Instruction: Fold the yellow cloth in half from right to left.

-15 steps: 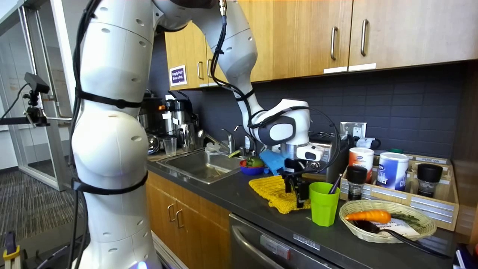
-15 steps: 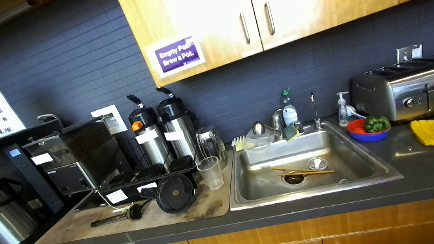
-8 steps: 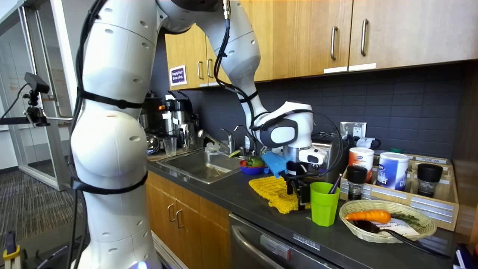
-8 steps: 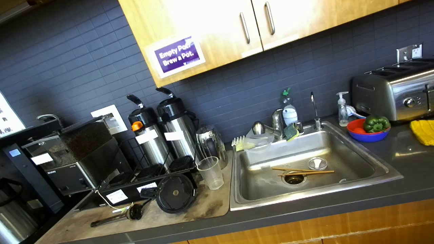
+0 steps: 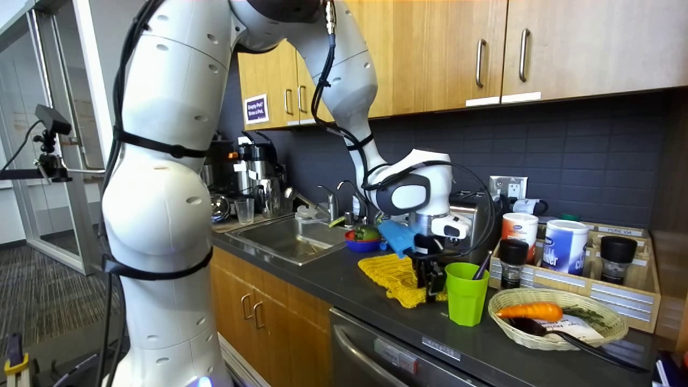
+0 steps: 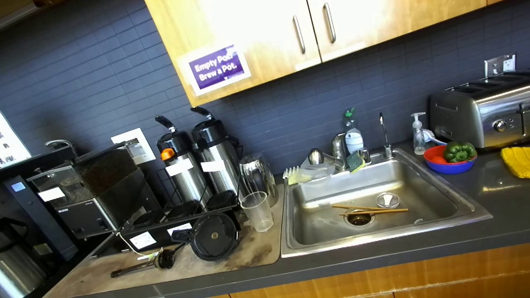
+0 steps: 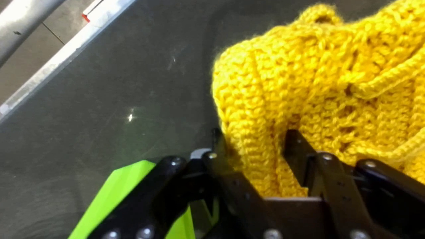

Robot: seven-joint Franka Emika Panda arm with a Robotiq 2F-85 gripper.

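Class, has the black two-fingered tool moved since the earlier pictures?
Yes: in an exterior view, the black two-fingered tool is slightly lower, judged against the silver wall outlet.

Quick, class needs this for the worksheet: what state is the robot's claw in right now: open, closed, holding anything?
Claw: open, jaws apart with an edge of the yellow knitted cloth between them; no grip visible.

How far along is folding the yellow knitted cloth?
Done: the black gripper is at the yellow knitted cloth, beside the bright green faceted cup. In hand: its fingers stand apart astride one edge; no firm grip is evident. Left: gripping, lifting and folding; no folded half shows.
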